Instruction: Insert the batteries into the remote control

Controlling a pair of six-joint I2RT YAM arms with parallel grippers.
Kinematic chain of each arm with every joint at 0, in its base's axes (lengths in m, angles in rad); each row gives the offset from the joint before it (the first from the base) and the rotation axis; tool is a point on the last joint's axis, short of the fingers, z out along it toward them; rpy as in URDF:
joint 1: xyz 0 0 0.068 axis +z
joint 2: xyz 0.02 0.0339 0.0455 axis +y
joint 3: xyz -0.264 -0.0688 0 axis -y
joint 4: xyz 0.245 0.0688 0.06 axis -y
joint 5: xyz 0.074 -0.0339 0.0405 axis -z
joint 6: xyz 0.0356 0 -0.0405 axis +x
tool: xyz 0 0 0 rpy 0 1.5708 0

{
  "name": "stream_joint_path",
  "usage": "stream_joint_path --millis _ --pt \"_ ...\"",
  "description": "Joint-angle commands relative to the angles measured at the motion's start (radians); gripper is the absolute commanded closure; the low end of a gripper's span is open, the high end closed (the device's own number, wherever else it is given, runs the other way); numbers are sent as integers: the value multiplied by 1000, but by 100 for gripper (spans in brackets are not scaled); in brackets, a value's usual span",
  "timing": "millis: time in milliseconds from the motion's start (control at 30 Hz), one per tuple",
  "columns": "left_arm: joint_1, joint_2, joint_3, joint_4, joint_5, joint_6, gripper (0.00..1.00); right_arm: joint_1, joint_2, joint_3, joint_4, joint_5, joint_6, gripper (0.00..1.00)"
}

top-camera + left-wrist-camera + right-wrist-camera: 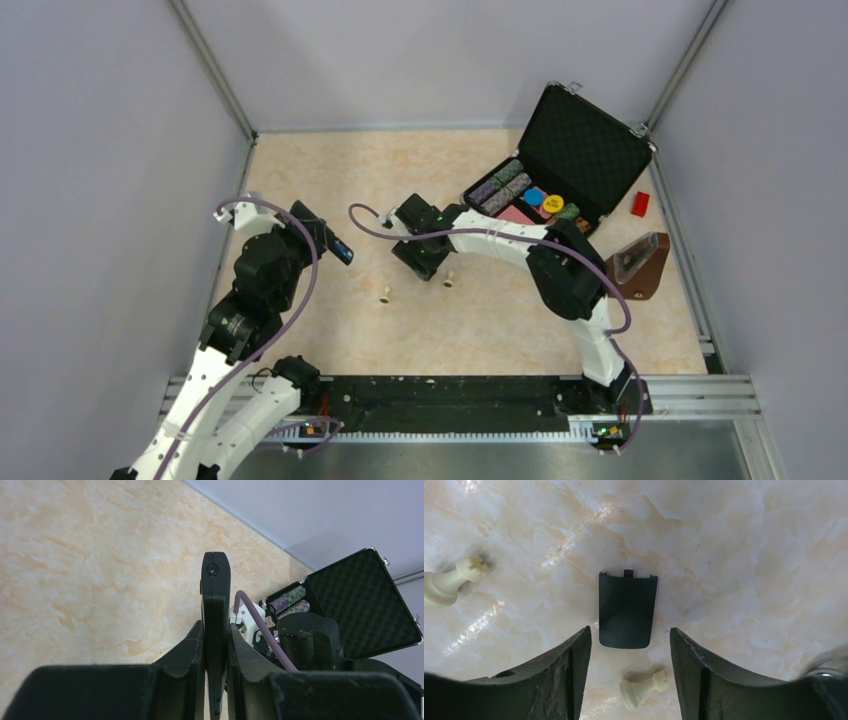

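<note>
My left gripper (pixel 330 240) is shut on the slim black remote control (pixel 338 247) and holds it above the table at the left. In the left wrist view the remote (pixel 216 595) stands edge-on between my fingers (pixel 190 650). A blue patch (pixel 345 254) shows at its lower end; I see no loose batteries. My right gripper (pixel 629 632) is open and low over the table, its jaws either side of the near end of the small black back cover (pixel 627 607), which lies flat. In the top view the right gripper (pixel 422 258) hides the cover.
Two beige pawn pegs lie near the right gripper (pixel 384 296) (pixel 449 280); one is just beyond its fingers (pixel 641 690), one at the left (pixel 444 585). An open black chip case (pixel 585 150) stands back right, with a red block (pixel 640 203) and a brown wedge-shaped object (pixel 640 267) beside it.
</note>
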Motion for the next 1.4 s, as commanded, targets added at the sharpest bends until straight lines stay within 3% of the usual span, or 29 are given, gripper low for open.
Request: stream_joint_path --millis 0,300,633,967,1367 --pt "5 -9 -1 32 -22 15 100 10 49 80 -86 21 -1 45" --pt "5 -11 -5 35 -24 16 100 13 102 121 -173 15 7 49" --pt "6 -4 -5 34 -18 16 100 15 140 153 -203 21 11 68" --pt "5 -7 -9 33 -9 16 100 14 3 84 -74 40 64 69" --pt "5 -4 -34 48 22 -2 100 13 -123 32 -64 62 96 68"
